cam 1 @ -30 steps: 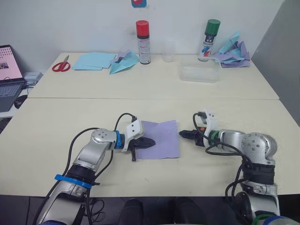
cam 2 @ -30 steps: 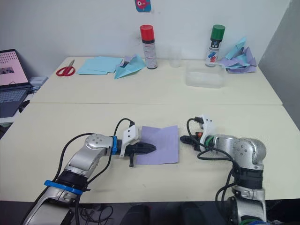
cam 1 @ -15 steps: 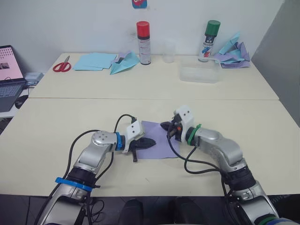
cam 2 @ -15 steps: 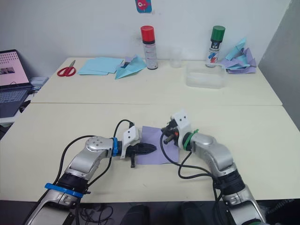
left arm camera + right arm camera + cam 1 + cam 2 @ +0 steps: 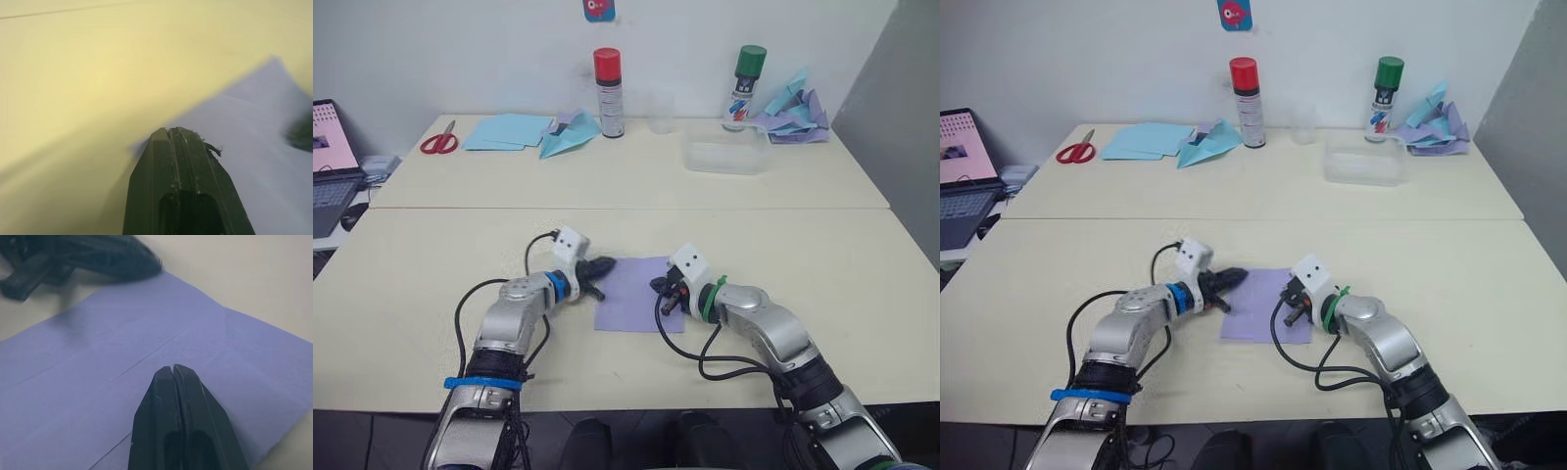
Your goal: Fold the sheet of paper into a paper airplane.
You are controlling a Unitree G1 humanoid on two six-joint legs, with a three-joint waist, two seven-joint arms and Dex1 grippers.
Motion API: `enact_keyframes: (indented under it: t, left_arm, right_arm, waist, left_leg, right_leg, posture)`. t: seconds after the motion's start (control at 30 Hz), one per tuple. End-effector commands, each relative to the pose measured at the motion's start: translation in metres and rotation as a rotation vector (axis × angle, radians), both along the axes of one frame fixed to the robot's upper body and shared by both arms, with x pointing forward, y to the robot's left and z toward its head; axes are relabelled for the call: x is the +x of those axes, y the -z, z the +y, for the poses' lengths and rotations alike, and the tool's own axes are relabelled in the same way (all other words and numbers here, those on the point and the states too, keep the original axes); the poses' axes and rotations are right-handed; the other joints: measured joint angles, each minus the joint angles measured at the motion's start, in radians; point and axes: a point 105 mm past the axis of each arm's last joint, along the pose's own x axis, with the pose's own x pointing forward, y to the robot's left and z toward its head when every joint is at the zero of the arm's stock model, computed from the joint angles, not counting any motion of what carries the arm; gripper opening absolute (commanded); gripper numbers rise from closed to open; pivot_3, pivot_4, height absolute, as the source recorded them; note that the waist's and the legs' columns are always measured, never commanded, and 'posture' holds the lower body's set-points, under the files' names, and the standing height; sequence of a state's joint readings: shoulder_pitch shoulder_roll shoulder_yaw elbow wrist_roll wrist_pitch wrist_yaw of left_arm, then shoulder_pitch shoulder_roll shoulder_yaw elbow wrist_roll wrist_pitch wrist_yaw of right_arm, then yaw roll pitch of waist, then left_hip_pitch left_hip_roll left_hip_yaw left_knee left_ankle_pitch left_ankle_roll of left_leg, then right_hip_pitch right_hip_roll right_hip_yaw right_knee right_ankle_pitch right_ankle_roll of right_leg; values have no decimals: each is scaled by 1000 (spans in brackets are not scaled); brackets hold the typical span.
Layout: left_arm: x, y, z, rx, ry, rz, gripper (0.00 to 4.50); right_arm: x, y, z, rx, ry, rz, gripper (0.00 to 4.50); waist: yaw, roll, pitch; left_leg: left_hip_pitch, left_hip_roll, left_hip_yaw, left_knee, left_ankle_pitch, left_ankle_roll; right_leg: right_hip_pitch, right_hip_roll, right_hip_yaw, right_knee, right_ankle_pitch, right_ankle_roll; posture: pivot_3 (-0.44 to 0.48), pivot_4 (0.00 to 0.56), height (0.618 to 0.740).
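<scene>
The sheet of paper (image 5: pixel 636 296) lies flat on the near table, pale lavender with faint crease lines (image 5: pixel 146 357). My left gripper (image 5: pixel 604 264) is shut, its tip at the sheet's far left corner (image 5: pixel 230 112). Shut as well, my right gripper (image 5: pixel 658 286) has its tip resting over the sheet's right half (image 5: pixel 172 368). The left gripper's black fingers (image 5: pixel 98 254) also show at the sheet's far corner in the right wrist view. The paper airplane is on the far table.
On the far table stand a red-capped spray can (image 5: pixel 607 78), a green-capped can (image 5: pixel 742 86), a clear cup (image 5: pixel 661 110) and a clear plastic box (image 5: pixel 724 154). Light blue sheets (image 5: pixel 509 129), a blue paper plane (image 5: pixel 570 132), scissors (image 5: pixel 438 140) and a heap of paper planes (image 5: pixel 791 103) lie there. A laptop (image 5: pixel 328 162) sits at left.
My right gripper has swung in from the right of the sheet onto it. My left gripper has moved from the sheet's left edge to its far left corner. The camera has shifted slightly.
</scene>
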State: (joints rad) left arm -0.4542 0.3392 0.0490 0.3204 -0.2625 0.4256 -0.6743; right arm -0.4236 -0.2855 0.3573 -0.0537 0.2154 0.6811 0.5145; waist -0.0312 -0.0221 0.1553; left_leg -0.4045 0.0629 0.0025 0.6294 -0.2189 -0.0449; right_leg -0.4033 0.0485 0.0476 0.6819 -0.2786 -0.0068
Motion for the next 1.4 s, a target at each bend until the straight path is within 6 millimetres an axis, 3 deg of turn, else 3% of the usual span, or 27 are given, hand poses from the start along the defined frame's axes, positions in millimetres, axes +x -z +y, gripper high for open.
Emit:
enact_keyframes:
  t: [0.03, 0.17, 0.23, 0.33, 0.53, 0.67, 0.8, 0.93, 1.07, 1.27, 1.4]
  left_arm:
    - [8, -12, 16, -20, -107, -66, 0]
    - [-5, -60, -6, -138, 21, -241, 0]
    - [-19, -69, -21, -139, 126, -263, 0]
    - [-41, -54, -39, -36, 255, -250, 0]
    - [-60, 9, -49, 149, 321, -72, 0]
    - [-57, 20, -50, 196, 320, -51, 0]
    - [-67, 43, -52, 255, 398, 13, 0]
    - [-68, 47, -49, 259, 404, 25, 0]
    - [-67, 46, -50, 243, 399, 23, 0]
    - [-62, 41, -53, 225, 395, 11, 0]
    - [-62, 40, -53, 221, 394, 8, 0]
  right_arm:
    - [-4, 19, -6, -45, 9, 65, 27]
    - [-2, 18, -6, -39, 11, 56, 27]
    - [0, 16, -5, -32, 9, 55, 27]
    - [-1, 14, -1, -18, -10, 60, 27]
    - [2, 14, 0, -15, -2, 56, 27]
    - [7, 13, -5, -17, 22, 48, 27]
    - [24, 13, -24, 6, 179, 61, 27]
    - [46, 4, -53, 21, 366, 4, 27]
    - [51, -4, -64, 28, 393, -16, 27]
    - [45, -35, -50, 169, 283, -53, 27]
    - [38, -46, -48, 243, 239, 12, 929]
  waist:
    - [0, 0, 0]
    - [0, -1, 1]
    - [-1, -1, 1]
    - [-2, -1, 0]
    - [-5, -1, 1]
    - [-4, -2, 0]
    - [-3, -2, -3]
    - [0, -3, -5]
    - [-1, -3, -5]
    - [0, -3, -5]
    - [0, -3, -5]
  left_leg:
    - [0, 0, 0, 0, 0, 0]
    - [-1, 0, 0, 0, 0, 0]
    - [-2, 0, 0, 0, 0, 0]
    - [0, 0, 1, 0, 0, 0]
    - [4, 1, 4, -2, 0, 0]
    - [4, 1, 4, -1, 0, 0]
    - [5, 0, 6, -1, 0, 0]
    - [5, -1, 9, -1, 0, 0]
    - [5, -1, 14, -1, 0, 0]
    - [5, -1, 15, -1, 0, 0]
    - [5, -1, 16, -1, 0, 0]
  right_leg:
    - [0, 0, 0, 0, 0, 0]
    - [-1, 0, 0, 0, 0, 0]
    - [-1, 0, 0, 0, 0, 0]
    - [0, 0, 2, 0, 0, 0]
    - [0, 0, 6, 0, 0, 0]
    - [0, 0, 6, 1, 0, 0]
    - [1, 0, 7, 1, 1, 0]
    - [1, 0, 11, 1, 2, 1]
    - [0, -1, 18, -1, 2, 2]
    - [-1, -1, 19, -1, 2, 3]
    - [-1, -1, 20, -1, 3, 4]
  posture:
    - [0, 150, 740]
    - [0, 150, 740]
    - [0, 150, 740]
    - [0, 150, 740]
    - [0, 150, 740]
    - [0, 150, 740]
    - [0, 150, 740]
    - [0, 150, 740]
    - [0, 150, 740]
    - [0, 150, 740]
    - [0, 150, 740]
